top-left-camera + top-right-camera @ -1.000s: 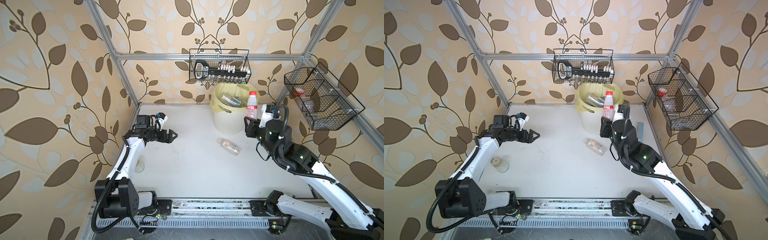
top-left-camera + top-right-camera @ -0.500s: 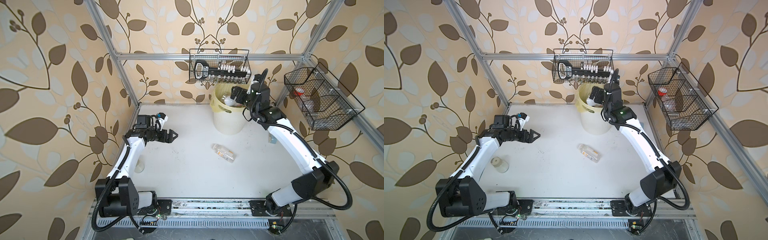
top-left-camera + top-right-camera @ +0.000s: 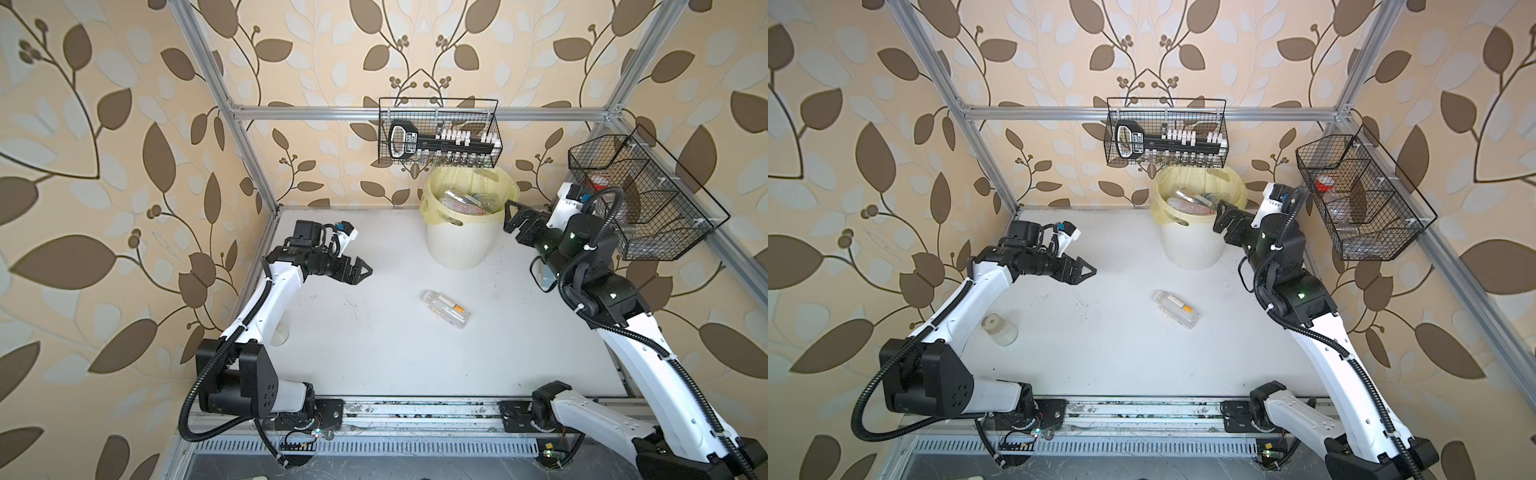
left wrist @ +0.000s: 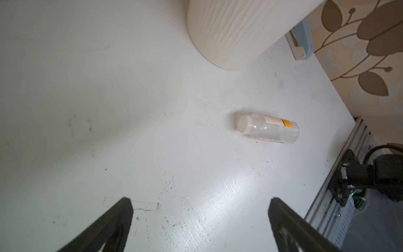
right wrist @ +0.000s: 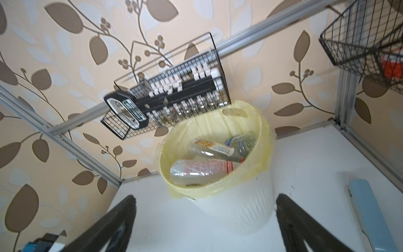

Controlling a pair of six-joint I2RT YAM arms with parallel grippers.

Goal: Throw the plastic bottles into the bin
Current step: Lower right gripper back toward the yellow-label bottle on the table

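1. In both top views, the round cream ribbed plastic bin (image 3: 457, 245) with a pale yellow bag stands at the back of the white table (image 3: 374, 353). The black right claw (image 3: 508, 216) hangs just beside the bin's rim, spread wide and holding nothing. I think it is there because it just dropped something in. See-through plastic bottles (image 3: 461, 201) lie inside the bin. One small clear plastic bottle with a white cap and an orange-and-white label (image 3: 446, 309) lies on its side in front of the bin, well apart from it. The black left claw (image 3: 362, 271) hangs in the air far to the side of the bin, spread wide and empty, as if waiting its turn.
2. In the left wrist view, the two black fingers (image 4: 122, 209) stand far apart with only table between them. The lying bottle is ahead of them, in front of the bin, cap first. The claw seems aimed there, so that bottle may be next.
3. In the right wrist view, the fingers (image 5: 128, 209) are far apart too. The camera looks down into the bin, where a bottle with a red-and-white label (image 5: 200, 170) lies on top. A flat pale-blue case (image 5: 370, 213) lies beside the bin.
4. A second ago the right claw pinched a red-capped bottle beside the bin. Now the claw is empty. The lying bottle has rolled a little farther from the bin. The left claw has moved a little toward the lying bottle.
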